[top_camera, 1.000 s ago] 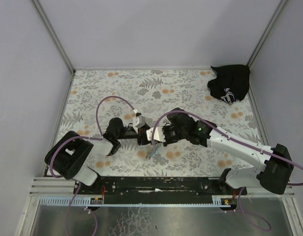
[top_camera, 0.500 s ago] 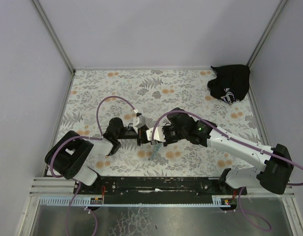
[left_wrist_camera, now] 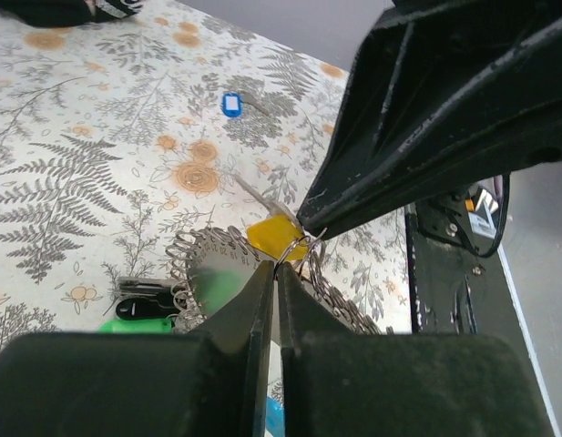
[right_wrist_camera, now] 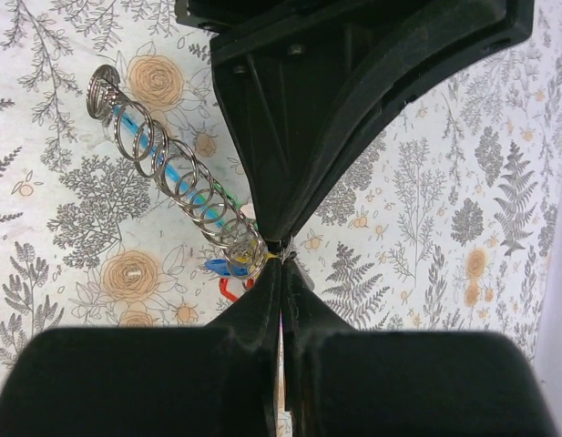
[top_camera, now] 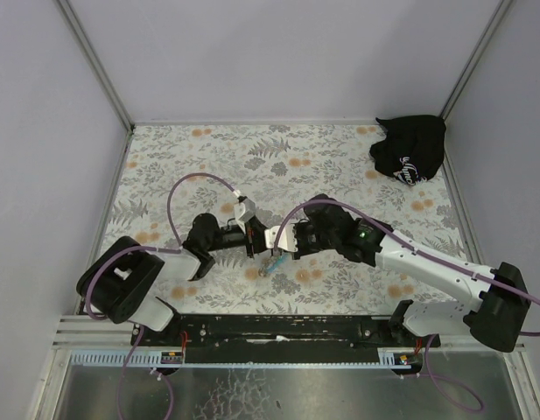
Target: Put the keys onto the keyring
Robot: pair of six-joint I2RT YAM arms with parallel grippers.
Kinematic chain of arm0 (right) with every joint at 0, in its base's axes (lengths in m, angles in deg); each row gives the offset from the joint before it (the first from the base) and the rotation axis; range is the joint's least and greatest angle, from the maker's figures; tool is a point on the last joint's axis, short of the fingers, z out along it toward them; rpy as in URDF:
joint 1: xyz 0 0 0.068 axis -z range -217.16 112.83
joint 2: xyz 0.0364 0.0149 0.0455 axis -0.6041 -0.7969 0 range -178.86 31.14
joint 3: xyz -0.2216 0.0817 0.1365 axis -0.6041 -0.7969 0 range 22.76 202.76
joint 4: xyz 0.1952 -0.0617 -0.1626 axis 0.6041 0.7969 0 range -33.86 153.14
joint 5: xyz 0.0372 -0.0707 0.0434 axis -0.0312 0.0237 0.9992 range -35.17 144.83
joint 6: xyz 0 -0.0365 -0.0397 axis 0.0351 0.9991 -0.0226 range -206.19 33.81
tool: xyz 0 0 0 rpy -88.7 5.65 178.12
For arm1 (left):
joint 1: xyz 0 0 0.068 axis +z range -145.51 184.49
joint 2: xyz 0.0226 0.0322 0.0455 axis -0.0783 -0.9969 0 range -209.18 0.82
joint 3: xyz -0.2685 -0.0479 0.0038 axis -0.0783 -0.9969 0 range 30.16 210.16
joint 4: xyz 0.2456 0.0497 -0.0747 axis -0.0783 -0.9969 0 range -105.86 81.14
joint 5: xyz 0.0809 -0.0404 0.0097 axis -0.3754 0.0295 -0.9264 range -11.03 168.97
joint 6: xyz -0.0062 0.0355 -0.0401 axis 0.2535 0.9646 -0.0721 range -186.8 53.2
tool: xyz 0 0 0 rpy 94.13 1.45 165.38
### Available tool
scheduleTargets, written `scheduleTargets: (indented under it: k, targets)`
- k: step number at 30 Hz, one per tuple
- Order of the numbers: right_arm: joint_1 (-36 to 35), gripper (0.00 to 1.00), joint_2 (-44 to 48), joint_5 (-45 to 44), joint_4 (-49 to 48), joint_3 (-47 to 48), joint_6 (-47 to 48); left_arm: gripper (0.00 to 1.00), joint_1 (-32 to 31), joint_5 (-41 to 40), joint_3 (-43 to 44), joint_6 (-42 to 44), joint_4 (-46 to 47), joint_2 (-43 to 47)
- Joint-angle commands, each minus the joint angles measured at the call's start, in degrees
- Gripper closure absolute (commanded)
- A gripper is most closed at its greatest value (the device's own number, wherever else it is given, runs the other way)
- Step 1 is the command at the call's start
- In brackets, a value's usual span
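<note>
My left gripper (top_camera: 255, 244) and right gripper (top_camera: 278, 245) meet tip to tip above the near middle of the table. The keyring (top_camera: 271, 262) hangs under them: a grey metal coil (right_wrist_camera: 169, 164) around a light-blue strap (right_wrist_camera: 135, 130), with a green piece (left_wrist_camera: 135, 323). In the left wrist view my left gripper (left_wrist_camera: 279, 269) is shut on the thin wire ring. My right gripper (right_wrist_camera: 281, 256) is shut on that same ring from the other side. The yellow key (left_wrist_camera: 274, 234) sits right at the meeting point. A blue key (left_wrist_camera: 230, 104) lies alone on the cloth beyond.
A black cloth bag (top_camera: 410, 149) with white print lies in the far right corner. The floral tablecloth (top_camera: 199, 166) covers the table, with grey walls on three sides. Purple cables (top_camera: 186, 184) arch over both arms.
My left gripper has closed onto the ring. The right gripper stayed shut, and the keyring bundle now hangs a little higher.
</note>
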Motion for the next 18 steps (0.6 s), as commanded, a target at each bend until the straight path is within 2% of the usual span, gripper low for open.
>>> scheduleTargets:
  k: [1,9,18]
  targets:
    - [-0.4,1.0,3.1,-2.0,-4.6,-1.5,-2.4,1.0,0.2,-10.2,-1.8,-3.7,2.2,2.8]
    - [-0.4,1.0,4.6,-2.1,-9.8,-6.3,-4.2,1.0,-0.5,-18.5,-4.3,-9.3,4.7,4.3]
    - [-0.4,1.0,4.1,-3.4,-14.8,-8.5,-4.8,1.0,-2.4,-23.5,-6.5,-10.2,4.0,7.5]
